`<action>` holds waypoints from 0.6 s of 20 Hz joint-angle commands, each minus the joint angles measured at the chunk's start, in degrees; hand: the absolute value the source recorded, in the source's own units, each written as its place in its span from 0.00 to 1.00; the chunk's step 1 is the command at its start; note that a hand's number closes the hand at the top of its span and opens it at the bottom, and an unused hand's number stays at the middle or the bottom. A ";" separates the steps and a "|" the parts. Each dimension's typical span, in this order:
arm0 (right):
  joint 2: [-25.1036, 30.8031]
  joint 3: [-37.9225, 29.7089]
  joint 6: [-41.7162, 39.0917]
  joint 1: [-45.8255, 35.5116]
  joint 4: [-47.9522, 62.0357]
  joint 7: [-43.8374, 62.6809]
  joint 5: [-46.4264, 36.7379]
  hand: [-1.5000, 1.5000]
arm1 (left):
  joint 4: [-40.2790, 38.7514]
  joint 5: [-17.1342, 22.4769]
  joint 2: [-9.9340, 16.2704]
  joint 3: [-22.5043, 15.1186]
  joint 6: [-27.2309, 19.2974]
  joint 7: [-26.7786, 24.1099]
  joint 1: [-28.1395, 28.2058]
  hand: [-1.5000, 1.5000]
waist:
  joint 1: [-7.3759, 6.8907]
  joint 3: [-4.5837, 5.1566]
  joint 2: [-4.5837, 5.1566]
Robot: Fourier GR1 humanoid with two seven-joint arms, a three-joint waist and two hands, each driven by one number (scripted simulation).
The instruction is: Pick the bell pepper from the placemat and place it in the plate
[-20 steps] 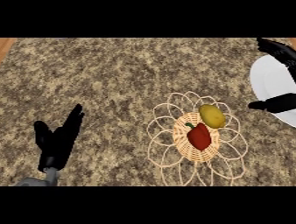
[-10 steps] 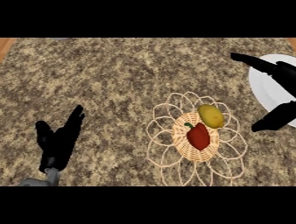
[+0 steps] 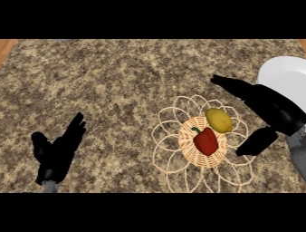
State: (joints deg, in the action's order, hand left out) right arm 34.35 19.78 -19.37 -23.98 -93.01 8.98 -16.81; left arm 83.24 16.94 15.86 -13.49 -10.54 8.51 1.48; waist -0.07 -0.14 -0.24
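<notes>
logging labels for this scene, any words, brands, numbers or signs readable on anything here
None: no text, number or sign shows anywhere in the head view.
The plate is plain white.
The bell pepper, the yellow fruit and the woven placemat carry no label.
The speckled counter and both hands are unmarked.

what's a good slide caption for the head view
Open right hand beside red bell pepper on woven wicker placemat; round white plate at right.
</notes>
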 commanded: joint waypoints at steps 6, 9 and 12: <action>-5.12 2.80 -4.97 4.69 -3.09 5.64 -5.89 0.00 | -1.51 -0.91 -2.64 1.22 0.43 4.16 -2.06 0.50 | 0.12 0.15 0.20; -8.01 3.77 -4.56 6.95 -3.43 4.60 -9.61 0.00 | -4.27 -1.76 -2.71 3.55 2.29 -0.80 -1.02 0.50 | 0.08 0.16 0.21; -10.12 1.26 -5.58 7.68 -2.89 3.65 -11.62 0.00 | -3.55 -4.27 -5.19 2.37 1.18 1.62 -2.21 0.50 | 0.04 0.15 0.23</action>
State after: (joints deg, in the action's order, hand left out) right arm 26.41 22.04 -23.75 -18.04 -95.94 13.51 -25.67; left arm 81.94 14.57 13.13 -11.02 -9.10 10.43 -0.59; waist -0.10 -0.25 -0.24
